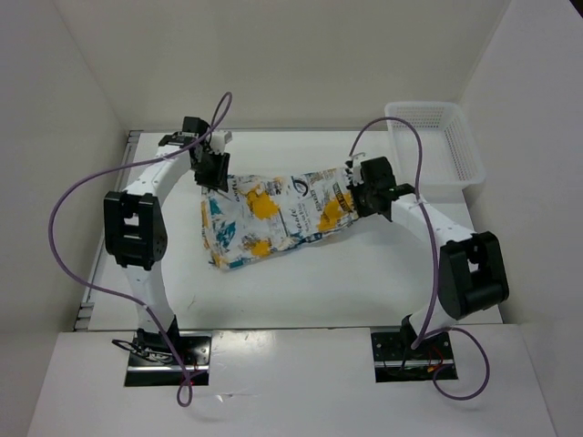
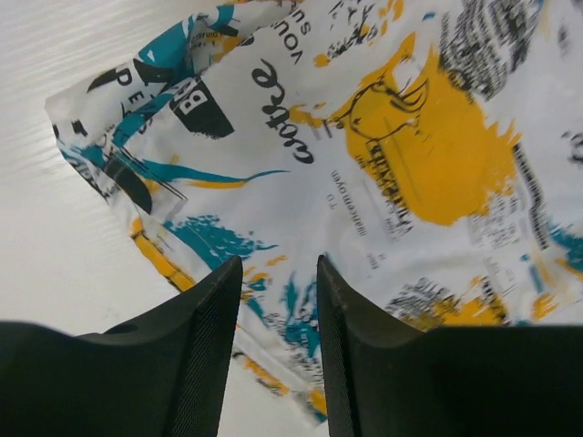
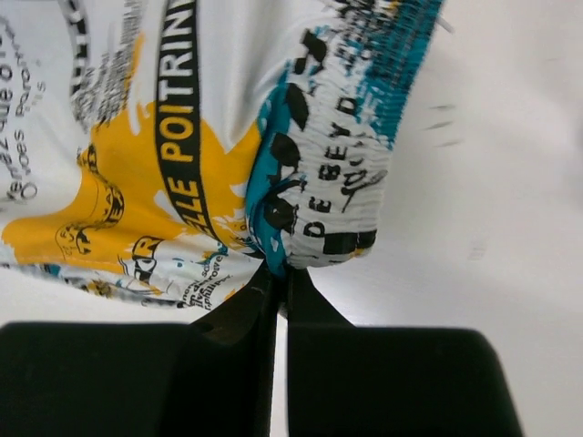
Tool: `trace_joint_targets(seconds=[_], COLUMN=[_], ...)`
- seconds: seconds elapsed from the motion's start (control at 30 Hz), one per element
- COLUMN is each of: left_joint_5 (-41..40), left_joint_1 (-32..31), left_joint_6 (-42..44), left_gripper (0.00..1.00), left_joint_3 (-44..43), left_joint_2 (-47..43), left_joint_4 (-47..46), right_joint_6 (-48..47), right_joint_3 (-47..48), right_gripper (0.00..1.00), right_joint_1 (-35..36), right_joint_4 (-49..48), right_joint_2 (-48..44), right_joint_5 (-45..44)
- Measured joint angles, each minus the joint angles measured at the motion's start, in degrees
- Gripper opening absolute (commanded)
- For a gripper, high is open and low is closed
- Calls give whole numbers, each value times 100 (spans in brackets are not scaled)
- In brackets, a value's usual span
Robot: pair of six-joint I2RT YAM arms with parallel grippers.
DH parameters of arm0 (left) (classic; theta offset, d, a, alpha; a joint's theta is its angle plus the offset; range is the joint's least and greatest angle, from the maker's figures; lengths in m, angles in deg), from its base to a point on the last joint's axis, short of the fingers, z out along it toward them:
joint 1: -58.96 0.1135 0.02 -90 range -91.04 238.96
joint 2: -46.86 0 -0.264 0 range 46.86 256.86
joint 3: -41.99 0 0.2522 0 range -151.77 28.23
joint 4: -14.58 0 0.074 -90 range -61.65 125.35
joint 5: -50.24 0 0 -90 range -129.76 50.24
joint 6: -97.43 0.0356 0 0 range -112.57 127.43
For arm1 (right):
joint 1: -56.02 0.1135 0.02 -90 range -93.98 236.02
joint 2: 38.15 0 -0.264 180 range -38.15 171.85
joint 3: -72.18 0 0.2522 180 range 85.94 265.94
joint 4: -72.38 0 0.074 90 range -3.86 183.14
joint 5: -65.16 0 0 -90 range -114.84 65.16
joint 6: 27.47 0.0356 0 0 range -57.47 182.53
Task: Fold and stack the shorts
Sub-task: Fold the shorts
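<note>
Shorts [image 1: 278, 218] lie spread mid desk [image 1: 364, 282], between 2 arms | right end effector [image 3: 281, 278] clamped on waistband [image 3: 342, 173] edge | left end effector [image 2: 278, 264] parted over opposite end, nothing pinched | advice: pinch both layers there, lift ends level, avoid skewed fold

My top view looks steeply down from above and behind the arm bases [image 1: 168, 350], which sit along its bottom edge, and takes in the whole table [image 1: 364, 282]. My left wrist view hangs close over the shorts [image 2: 383, 182], with the left gripper [image 2: 278, 264] at bottom centre. My right wrist view sits closer still, with the right gripper [image 3: 282, 273] at bottom centre. All three share the shorts, mid-frame from the top.
</note>
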State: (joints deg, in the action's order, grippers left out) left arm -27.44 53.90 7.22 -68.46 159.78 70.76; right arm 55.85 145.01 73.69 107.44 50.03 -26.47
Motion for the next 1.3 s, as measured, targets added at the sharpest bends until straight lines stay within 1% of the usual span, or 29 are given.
trace_joint_targets(seconds=[0.13, 0.2, 0.43, 0.53, 0.6, 0.67, 0.8, 1.03, 1.1, 1.13, 1.17, 1.3], left_joint_5=[212, 321, 560, 625, 621, 623, 651, 573, 555, 555, 555, 538], left_joint_1=[-374, -656, -1801, -2122, -2229, -2256, -2146, -1705, -1606, -1576, -1563, -1530], left_joint_6=[-4, -4, -2, 0, 0, 0, -2, -2, -4, -4, -4, -2], left_gripper=[47, 50, 51, 52, 52, 56, 58, 58, 59, 63, 63, 67], left_joint_3=[-321, -680, -2437, -3185, -3368, -3383, -3246, -2280, -1996, -1853, -1738, -1440], left_joint_2=[496, 855, 2212, 2767, 2942, 2953, 2820, 2229, 2142, 2122, 2111, 2015], left_joint_4=[85, 149, 146, 186, 210, 293, 284, 157, 122, 98, 85, -13], right_joint_6=[-623, -892, -1679, -1991, -2221, -2380, -2660, -2883, -2898, -2896, -2892, -2876], right_joint_3=[105, 105, 105, 105, 105, 111, 162, 385, 490, 551, 599, 706], right_gripper=[0, 0, 0, 0, 0, 0, 0, 0, 0, 0, 0, 0], right_joint_1=[-496, -614, -592, -595, -629, -723, -938, -979, -979, -979, -979, -979], right_joint_4=[-26, -9, -28, -50, -92, -116, -122, -111, -107, -96, -94, -72], right_joint_2=[-286, -476, -879, -994, -1047, -1060, -1082, -1115, -1115, -1115, -1115, -1115], right_joint_5=[-372, -573, -1049, -1283, -1414, -1471, -1582, -1631, -1582, -1541, -1515, -1408])
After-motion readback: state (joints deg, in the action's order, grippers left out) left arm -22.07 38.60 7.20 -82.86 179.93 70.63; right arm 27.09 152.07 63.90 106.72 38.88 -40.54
